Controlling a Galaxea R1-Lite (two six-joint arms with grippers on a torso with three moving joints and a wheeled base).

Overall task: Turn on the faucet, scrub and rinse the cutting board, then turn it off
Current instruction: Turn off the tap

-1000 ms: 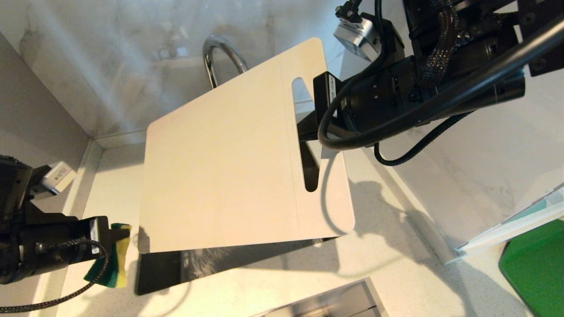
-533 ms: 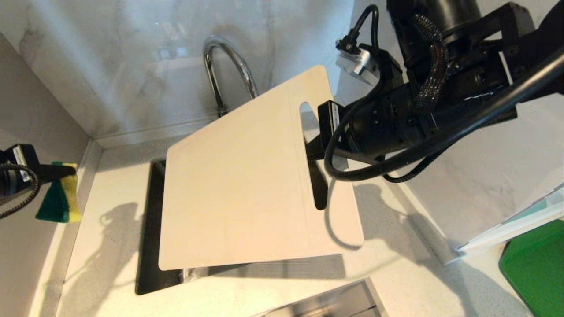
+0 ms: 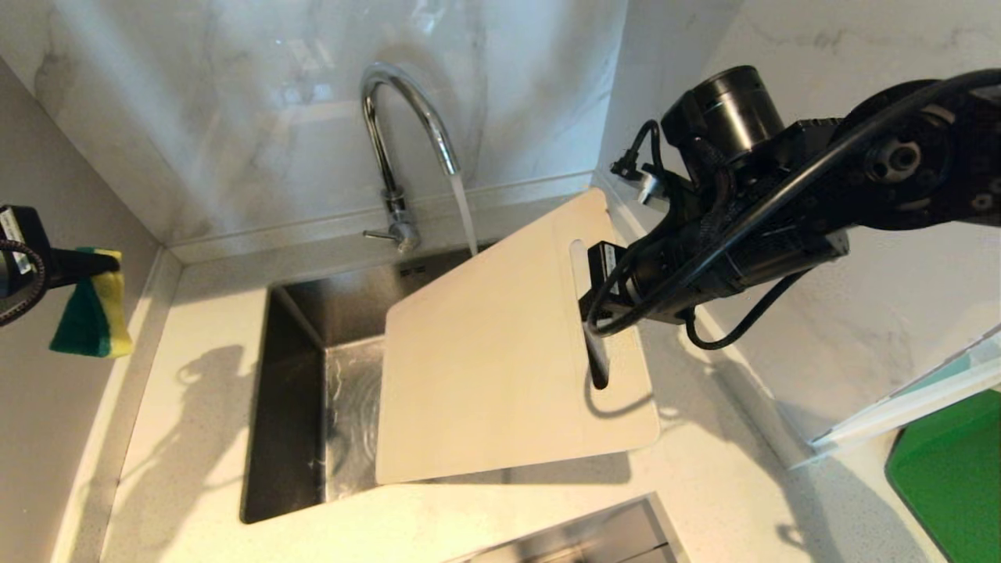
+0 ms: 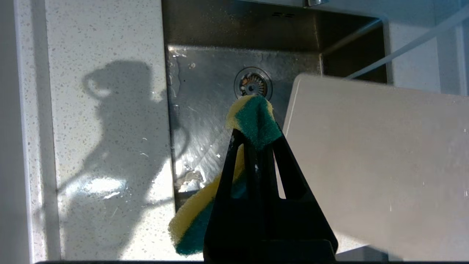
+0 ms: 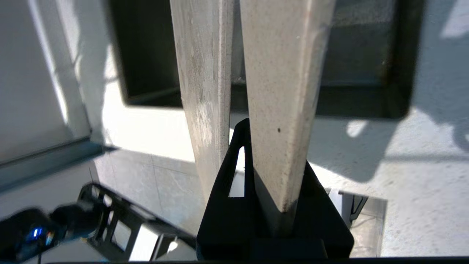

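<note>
The chrome faucet [image 3: 389,117] stands behind the sink [image 3: 297,367], with its small lever [image 3: 382,234] at the base. A stream of water [image 3: 466,223] runs from the spout down to the far edge of the pale cutting board [image 3: 493,352]. The board hangs tilted over the sink's right half. My right gripper [image 3: 596,328] is shut on the strip beside the handle slot; in the right wrist view that strip [image 5: 282,91] sits between the jaws of the right gripper [image 5: 256,135]. At the far left, my left gripper [image 3: 74,263] is shut on a green and yellow sponge [image 3: 92,317], which the left gripper [image 4: 253,137] pinches at one corner of the sponge [image 4: 255,123].
The sink drain [image 4: 253,83] lies beside the board's [image 4: 384,154] far left corner. A dark green mat [image 3: 950,469] sits at the far right, a metal piece [image 3: 594,536] at the bottom edge. Walls close in on the left and behind the counter [image 3: 195,438].
The right gripper has lowered the board and carried it right, uncovering the faucet, the running water and the sink. The left gripper has carried the sponge up and away to the left.
</note>
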